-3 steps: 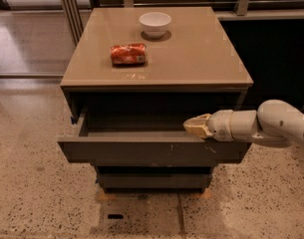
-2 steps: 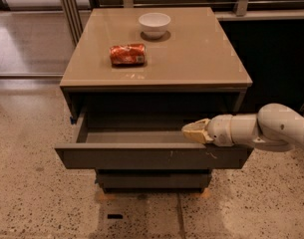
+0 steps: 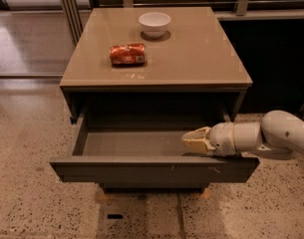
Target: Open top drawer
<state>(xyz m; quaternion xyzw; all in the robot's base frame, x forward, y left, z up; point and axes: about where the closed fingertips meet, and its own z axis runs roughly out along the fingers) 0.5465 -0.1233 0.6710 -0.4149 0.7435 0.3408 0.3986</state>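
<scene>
Reaches into the top drawer, open well out at 6 o'clock under the worktop, from 3 o'clock with the gripper, fingers pressed together behind the front; best pulled straight, level, unhurried.

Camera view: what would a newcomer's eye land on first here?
The top drawer stands wide open at the front of the cabinet. The gripper, on a white arm reaching in from the right, sits just inside the drawer's front edge, towards its right end. On the cabinet top lie a red can on its side and, behind it, a white bowl.
</scene>
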